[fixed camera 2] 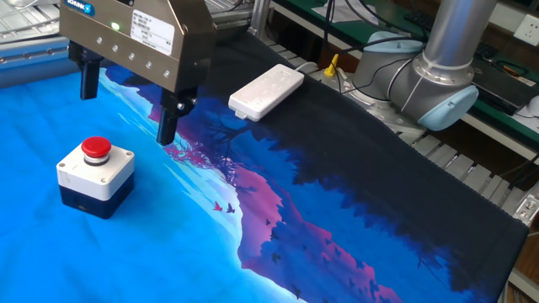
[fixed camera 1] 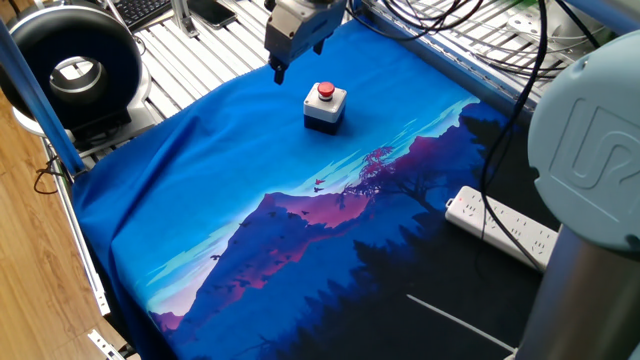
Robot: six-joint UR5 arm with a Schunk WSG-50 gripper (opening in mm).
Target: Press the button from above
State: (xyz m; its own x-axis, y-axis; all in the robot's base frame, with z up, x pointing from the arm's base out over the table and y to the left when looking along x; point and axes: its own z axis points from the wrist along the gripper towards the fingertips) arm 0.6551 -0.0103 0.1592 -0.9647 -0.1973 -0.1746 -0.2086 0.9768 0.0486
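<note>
Gripper [fixed camera 2: 126, 114] hangs fingers apart near the cloth's far edge; centre one fingertip over the button [fixed camera 2: 95, 149] before descending.

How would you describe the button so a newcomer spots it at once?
Start from the blue mountain-print cloth covering the table. On its bright blue part, below the gripper with its open jaws, sits a small cube box with a light grey top and dark base. The button is the round red cap on top, unlike the long white power strip.
</note>
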